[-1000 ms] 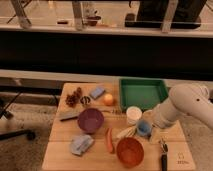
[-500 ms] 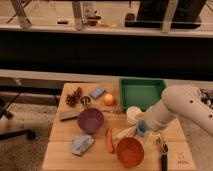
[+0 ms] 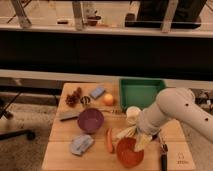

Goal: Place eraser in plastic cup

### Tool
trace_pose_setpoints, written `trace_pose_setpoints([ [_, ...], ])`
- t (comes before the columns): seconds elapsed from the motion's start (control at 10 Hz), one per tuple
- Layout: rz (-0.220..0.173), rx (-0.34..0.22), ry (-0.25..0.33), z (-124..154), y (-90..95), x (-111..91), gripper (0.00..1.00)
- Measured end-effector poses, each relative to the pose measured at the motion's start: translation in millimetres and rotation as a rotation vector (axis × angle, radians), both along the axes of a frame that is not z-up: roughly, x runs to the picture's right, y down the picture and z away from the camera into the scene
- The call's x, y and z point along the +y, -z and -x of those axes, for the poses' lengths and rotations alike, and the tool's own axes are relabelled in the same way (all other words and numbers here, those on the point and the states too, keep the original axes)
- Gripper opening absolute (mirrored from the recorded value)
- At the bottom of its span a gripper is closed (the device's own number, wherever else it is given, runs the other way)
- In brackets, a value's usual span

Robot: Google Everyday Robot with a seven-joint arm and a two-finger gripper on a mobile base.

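While the eraser (image 3: 69, 116) lies flat on the tabletop (image 3: 57, 137), just left of the purple bowl (image 3: 91, 120), the end effector (image 3: 136, 137) hangs well apart from it on the right side, over the rim of the red bowl (image 3: 129, 152) and near the plastic cup (image 3: 132, 114). End effector is released: fingers spread, nothing between them. Whether the bar touches the purple bowl I cannot tell.

Step in hand, as judged: reach for the eraser; no grasp made yet.

Notes for doing it well:
- Lift clear first. The cup stands upright just beside the forearm and looks light; a sideways sweep could tip it.
- Cross above the purple bowl, not around its front, where an orange carrot-like piece (image 3: 109, 140) lies.
- Turn the wrist so the fingers span the bar's short width, and take it left of mid-length, away from the bowl wall.
- The bar is low, so descend until the fingertips almost meet the wood before clenching.
- For the drop, expect to tilt the bar end-down into the cup mouth.
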State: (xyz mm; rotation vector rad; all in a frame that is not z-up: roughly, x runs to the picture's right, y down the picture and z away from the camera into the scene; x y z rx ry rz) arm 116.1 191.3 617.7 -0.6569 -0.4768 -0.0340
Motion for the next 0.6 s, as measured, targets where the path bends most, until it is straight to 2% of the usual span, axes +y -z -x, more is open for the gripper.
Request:
trace_pose_setpoints([
  [0.3, -0.027, -0.045, -0.006, 25, 3.9, -1, 0.8],
  [0.6, -0.044, -0.068, -0.015, 43, 5.2, -2, 0.8],
])
